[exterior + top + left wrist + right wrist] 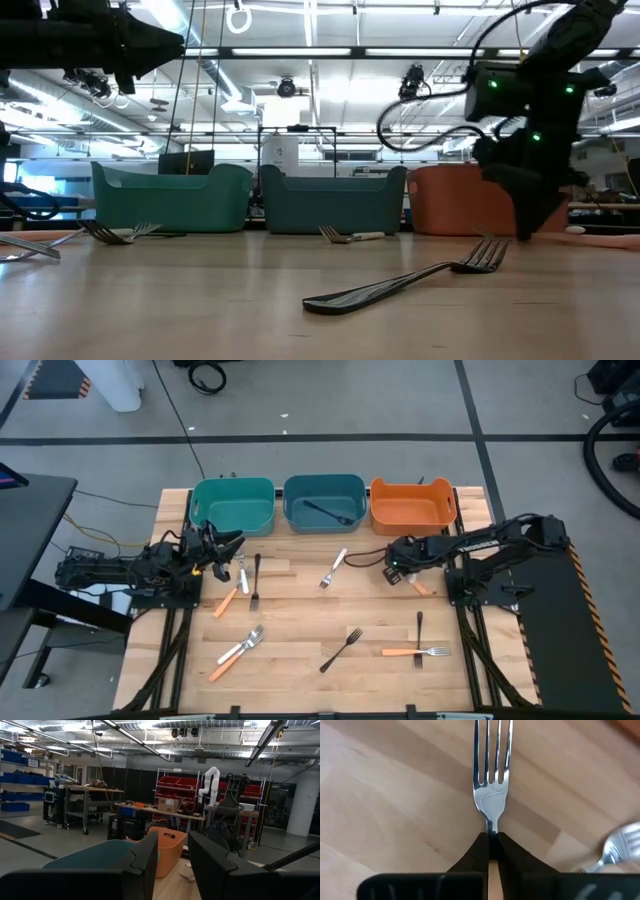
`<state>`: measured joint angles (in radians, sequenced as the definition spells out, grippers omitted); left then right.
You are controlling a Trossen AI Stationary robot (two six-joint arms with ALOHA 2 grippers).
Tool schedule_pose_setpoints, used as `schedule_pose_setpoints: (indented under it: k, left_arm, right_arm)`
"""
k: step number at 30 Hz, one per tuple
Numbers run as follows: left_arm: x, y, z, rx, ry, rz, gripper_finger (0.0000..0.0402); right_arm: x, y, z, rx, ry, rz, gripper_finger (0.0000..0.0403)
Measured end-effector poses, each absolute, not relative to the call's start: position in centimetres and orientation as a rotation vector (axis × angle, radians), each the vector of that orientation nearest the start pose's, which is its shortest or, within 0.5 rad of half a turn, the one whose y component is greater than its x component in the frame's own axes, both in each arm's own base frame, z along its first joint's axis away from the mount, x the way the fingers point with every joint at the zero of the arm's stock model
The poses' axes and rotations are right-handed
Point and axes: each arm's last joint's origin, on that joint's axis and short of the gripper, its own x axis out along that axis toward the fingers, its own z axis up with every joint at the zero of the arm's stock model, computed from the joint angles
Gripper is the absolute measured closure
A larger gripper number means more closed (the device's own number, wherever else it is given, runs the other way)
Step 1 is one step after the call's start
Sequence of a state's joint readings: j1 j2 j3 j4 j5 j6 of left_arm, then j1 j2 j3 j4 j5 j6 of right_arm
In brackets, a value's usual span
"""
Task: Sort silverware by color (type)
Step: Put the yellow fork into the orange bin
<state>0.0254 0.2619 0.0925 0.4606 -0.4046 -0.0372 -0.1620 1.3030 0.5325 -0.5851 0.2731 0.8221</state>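
My right gripper (396, 572) points steeply down at the table's far right and is shut on an orange-handled fork (492, 800) with a silver head. Raised above the table's left side, my left gripper (172, 865) stands open and holds nothing. More silverware lies flat on the wood: a white fork (333, 568), a black fork (342, 649), an orange-handled fork (415, 652) crossed by a black one (419, 628), and several pieces at the left (243, 585). One black fork (325, 512) lies in the blue bin (324, 488). My right gripper pinches the fork between its two fingers at the neck (492, 827), where the silver head meets the orange handle (492, 880). The fingers come from above, slanting down, and lie along the fork. The head lies flat, close over the wood.
Three bins stand in a row at the far edge: teal (232, 488), blue, and orange (412, 490). Another silver fork head (620, 845) lies close beside the held fork. Bare wood shows in the table's middle (300, 610).
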Motion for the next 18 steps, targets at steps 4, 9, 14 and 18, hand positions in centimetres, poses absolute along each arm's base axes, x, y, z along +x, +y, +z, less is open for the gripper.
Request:
schedule_pose_setpoints:
  k: [4,9,14,18]
  left_arm:
    - [10.7,1.4,21.7,-0.091,-0.295,0.422,0.0285]
    - [10.7,1.4,21.6,-0.092,-0.291,0.422,0.0285]
    - [10.7,1.4,21.5,-0.091,-0.284,0.422,0.0285]
    - [10.7,1.4,21.5,-0.090,-0.279,0.422,0.0285]
  right_arm:
    - [19.8,-3.8,15.2,0.578,1.073,-0.845,0.0382]
    - [21.2,-4.1,17.1,0.554,1.020,-0.795,0.0382]
    - [22.7,-4.3,19.5,0.503,0.955,-0.750,0.0381]
    - [23.7,-4.7,22.1,0.394,0.905,-0.740,0.0381]
